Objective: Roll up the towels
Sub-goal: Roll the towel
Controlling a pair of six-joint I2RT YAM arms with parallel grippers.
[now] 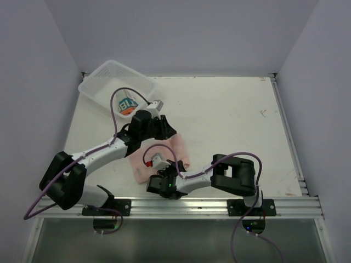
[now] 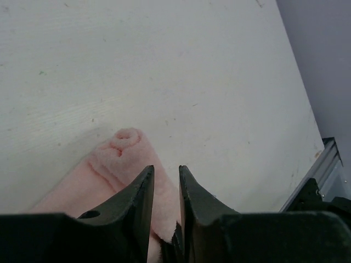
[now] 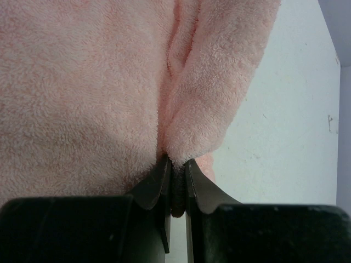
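Pink towel (image 2: 118,156), part-rolled: your right gripper (image 3: 175,161) clamps its fold, left gripper (image 2: 166,171) stands slightly parted over the rolled end; next, you likely regrip and roll on.

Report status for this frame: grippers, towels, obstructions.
Left gripper slightly open over rolled end of pink towel. Right gripper shut on its fold. Printed towel in basket. Nothing blocking.

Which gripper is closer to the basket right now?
Left. The left gripper is at the far end of the pink towel, toward the basket. The right gripper pinches the towel's near edge, farther away.
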